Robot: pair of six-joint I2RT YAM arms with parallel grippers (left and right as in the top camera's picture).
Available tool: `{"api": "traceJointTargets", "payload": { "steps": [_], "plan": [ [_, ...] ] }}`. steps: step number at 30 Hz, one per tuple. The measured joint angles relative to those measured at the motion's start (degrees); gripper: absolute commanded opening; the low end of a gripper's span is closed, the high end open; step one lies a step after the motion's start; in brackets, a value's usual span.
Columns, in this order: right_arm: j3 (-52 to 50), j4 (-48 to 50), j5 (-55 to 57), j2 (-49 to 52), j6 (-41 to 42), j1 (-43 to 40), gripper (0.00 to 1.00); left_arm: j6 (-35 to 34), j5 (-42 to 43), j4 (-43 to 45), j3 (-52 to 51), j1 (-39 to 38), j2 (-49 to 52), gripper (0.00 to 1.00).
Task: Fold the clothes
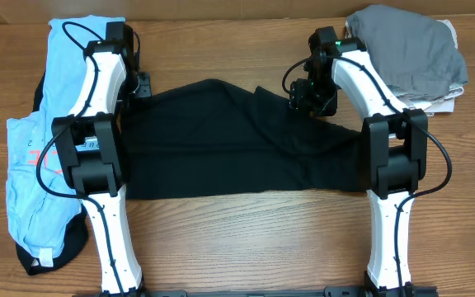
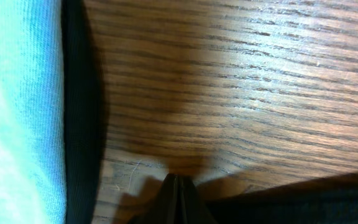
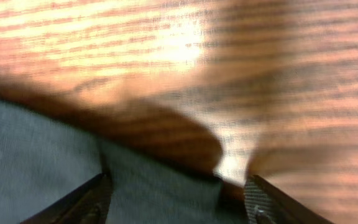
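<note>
One plain black T-shirt (image 1: 221,140) lies in the overhead view as a wide band across the middle of the brown wooden surface (image 1: 246,247), probably folded once only, between a rumpled light blue printed garment (image 1: 27,190) at the left edge and a neat grey cloth pile (image 1: 411,49) at the far right corner that looks finished. From the left wrist, the left fingers (image 2: 176,193) are pressed together at the shirt's far left corner; whether they nip fabric cannot be told. From the right wrist, the right fingers (image 3: 95,198) stand spread over its far edge, holding nothing.
</note>
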Motion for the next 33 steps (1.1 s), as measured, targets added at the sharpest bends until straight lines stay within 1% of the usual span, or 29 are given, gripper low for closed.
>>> {"api": "traceJointTargets", "payload": {
  "steps": [3,6,8,10,11,13,19,23,28,30,33],
  "plan": [
    [-0.9,2.1,-0.3,-0.2,1.0,0.0,0.58,0.0,0.0,0.4,0.0,0.0,0.0,0.04],
    [-1.5,3.0,-0.4,-0.4,1.6,0.0,0.49,0.0,-0.2,0.8,0.0,0.3,0.0,0.04],
    [-1.6,3.7,-0.4,-0.5,1.7,0.0,0.38,0.0,-0.3,0.9,0.0,0.4,0.0,0.04],
    [-1.9,4.6,-0.3,-0.5,1.7,0.0,0.23,0.0,-0.3,1.0,0.0,0.4,0.0,0.04],
    [-1.9,5.2,-0.3,-0.5,1.7,-0.1,0.18,0.0,-0.3,1.0,0.0,0.5,0.0,0.04],
    [-2.1,5.6,-0.3,-0.5,2.1,-0.2,0.04,0.0,-0.3,1.1,0.0,0.6,0.0,0.04],
    [-2.0,5.6,-0.5,-0.5,2.3,-1.0,0.04,0.0,-0.3,0.9,0.0,0.7,0.0,0.04],
    [0.8,3.2,-0.4,-0.5,1.4,-1.8,0.04,0.0,-0.3,-1.5,1.4,0.7,0.3,0.04],
    [10.3,2.5,0.5,-0.5,0.5,-3.3,0.04,0.0,-0.3,-5.2,8.7,0.9,0.8,0.04],
    [14.0,4.2,1.0,-0.5,0.3,-4.0,0.04,0.0,-0.3,-5.9,12.1,1.0,0.8,0.04],
    [16.6,8.6,1.6,-0.5,-0.5,-4.8,0.04,0.0,-0.3,-6.1,17.2,1.1,0.8,0.04]
  ]
}}
